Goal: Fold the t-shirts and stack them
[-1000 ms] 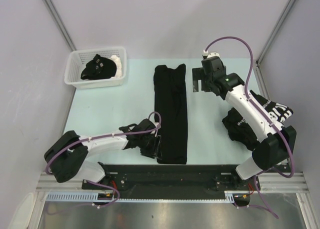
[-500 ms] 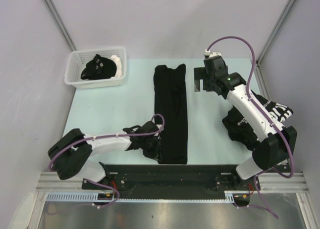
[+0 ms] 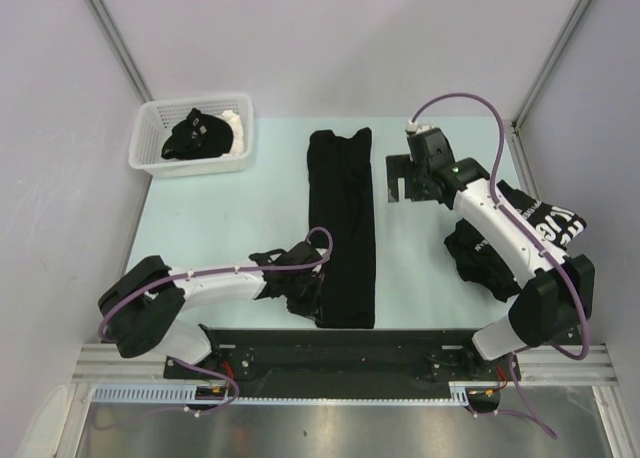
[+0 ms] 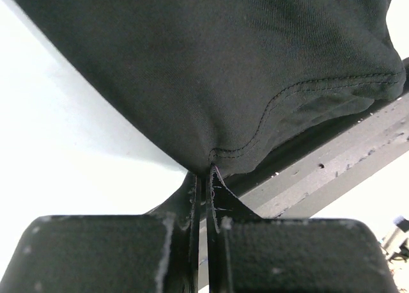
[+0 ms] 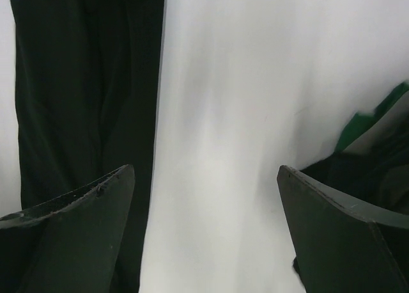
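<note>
Pale green table (image 3: 230, 228) fills the walled cell. Along its middle lies a black t-shirt (image 3: 342, 228), folded into a long strip running far to near. The left tool (image 4: 206, 178) is clenched on the hem at the strip's near left corner (fabric bunches at the pinch). The right tool (image 5: 204, 171) hangs spread wide, gripping nothing, just right of the strip's far end. More black t-shirts (image 3: 470, 255) lie heaped at the right edge. A white basket (image 3: 190, 164) holding dark cloth stands at the far left.
</note>
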Robot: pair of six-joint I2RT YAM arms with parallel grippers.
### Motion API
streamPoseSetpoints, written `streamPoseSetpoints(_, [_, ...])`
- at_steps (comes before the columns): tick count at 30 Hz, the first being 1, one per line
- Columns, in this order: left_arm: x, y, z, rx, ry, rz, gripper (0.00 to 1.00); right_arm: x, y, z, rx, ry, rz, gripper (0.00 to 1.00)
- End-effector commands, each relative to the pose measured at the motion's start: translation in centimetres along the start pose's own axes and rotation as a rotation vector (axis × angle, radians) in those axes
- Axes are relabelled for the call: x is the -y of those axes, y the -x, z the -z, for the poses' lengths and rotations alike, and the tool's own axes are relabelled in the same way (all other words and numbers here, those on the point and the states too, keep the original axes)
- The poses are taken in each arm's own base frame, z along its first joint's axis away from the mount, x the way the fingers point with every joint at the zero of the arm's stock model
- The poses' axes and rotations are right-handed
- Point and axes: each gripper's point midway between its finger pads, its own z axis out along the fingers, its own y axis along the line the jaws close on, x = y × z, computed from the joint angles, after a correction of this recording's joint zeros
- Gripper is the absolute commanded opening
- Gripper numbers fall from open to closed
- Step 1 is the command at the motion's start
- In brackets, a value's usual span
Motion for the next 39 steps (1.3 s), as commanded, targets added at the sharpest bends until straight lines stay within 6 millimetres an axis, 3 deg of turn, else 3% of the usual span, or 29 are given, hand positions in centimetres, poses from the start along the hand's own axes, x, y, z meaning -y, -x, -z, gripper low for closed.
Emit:
streamPoseSetpoints(1, [0.1,0.5,1.1,0.007,0.046,-0.042,0.00,-1.3,-3.4,1.1,-0.070,0.090,-0.064,1.00])
streamPoseSetpoints(9, [-0.4,0.5,1.8,0.005,0.076,-0.070,0.00,-3.0,-9.5,2.3,-0.174,0.201,-0.205,1.00])
streamPoseSetpoints(16, [-0.5,0.1,1.6,-0.015,0.071,-0.092,0.00,-4.7,-12.4,4.1,-0.172,0.254,-0.299,0.99])
streamPoseSetpoints(28, [0.2,1.4,1.5,-0.011,0.073,-0.156,0.00,-9.8,-19.2,5.7,-0.199,0.250,-0.309,1.00])
streamPoseSetpoints(32, [0.6,1.8,1.8,-0.003,0.068,-0.184,0.00,-10.6,-21.3,6.1,-0.180,0.239,-0.367,1.00])
streamPoseSetpoints(36, [0.6,1.9,2.5,0.009,0.070,-0.202,0.00,-10.2,-23.5,6.0,-0.154,0.221,-0.425,1.00])
streamPoseSetpoints(39, [0.3,1.6,2.7,0.005,0.070,-0.205,0.00,-10.3,-24.1,6.2,-0.136,0.221,-0.434,1.00])
